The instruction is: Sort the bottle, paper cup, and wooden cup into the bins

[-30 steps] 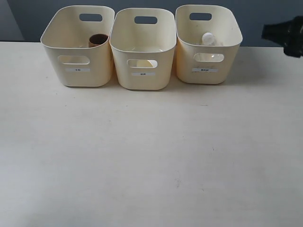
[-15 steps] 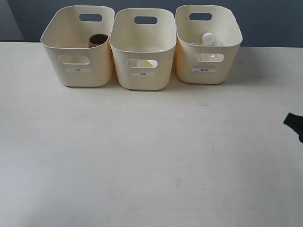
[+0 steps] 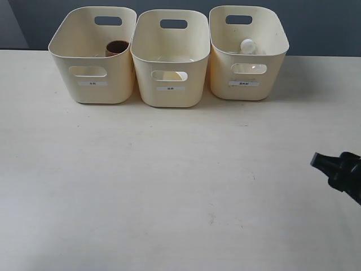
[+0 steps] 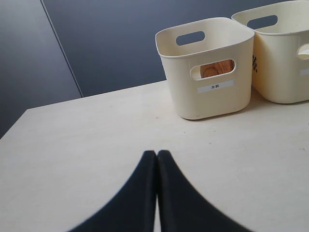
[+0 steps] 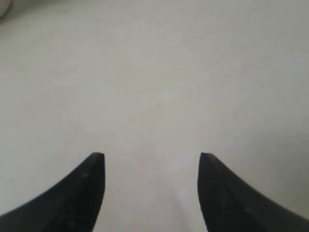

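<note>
Since half a second ago, the right gripper has come further into view at the right edge, low over the bare tabletop; its fingers stand wide apart and hold nothing. Over the tabletop, the left gripper has its fingers pressed together, empty. Three bins stand in a row at the back: the wooden cup is in the left bin, the paper cup shows through the handle hole of the middle bin, and the bottle is in the right bin.
</note>
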{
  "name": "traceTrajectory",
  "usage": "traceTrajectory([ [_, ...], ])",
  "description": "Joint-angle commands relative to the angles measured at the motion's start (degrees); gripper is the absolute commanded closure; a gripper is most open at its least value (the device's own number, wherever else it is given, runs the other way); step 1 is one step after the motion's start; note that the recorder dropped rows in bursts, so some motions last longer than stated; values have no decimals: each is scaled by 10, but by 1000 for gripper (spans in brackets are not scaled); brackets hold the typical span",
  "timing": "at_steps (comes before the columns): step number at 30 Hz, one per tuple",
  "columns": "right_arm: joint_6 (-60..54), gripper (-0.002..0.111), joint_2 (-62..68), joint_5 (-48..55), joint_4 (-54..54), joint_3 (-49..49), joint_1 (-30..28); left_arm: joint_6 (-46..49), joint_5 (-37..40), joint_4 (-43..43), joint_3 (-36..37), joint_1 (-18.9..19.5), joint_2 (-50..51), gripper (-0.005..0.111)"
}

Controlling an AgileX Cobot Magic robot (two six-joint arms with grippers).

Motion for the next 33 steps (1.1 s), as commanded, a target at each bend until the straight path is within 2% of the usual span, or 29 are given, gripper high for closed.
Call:
traceTrajectory([
  [1, 19, 53, -3, -65, 6, 19, -1, -1, -2, 0, 1, -2, -3, 107],
  [5, 18, 53, -3, -107, 76, 36, -1, -1, -2, 0, 1, -2, -3, 107],
  [21, 17, 53, -7, -88, 48, 36, -1, -1, -3, 0, 1, -2, -3, 107],
  [28, -50, 53, -162, -130, 47, 38, -1, -1, -3, 0, 1, -2, -3, 107],
  [33, -87, 53, -293, -164, 43, 100, -1, -1, -3, 0, 1, -2, -3, 107],
])
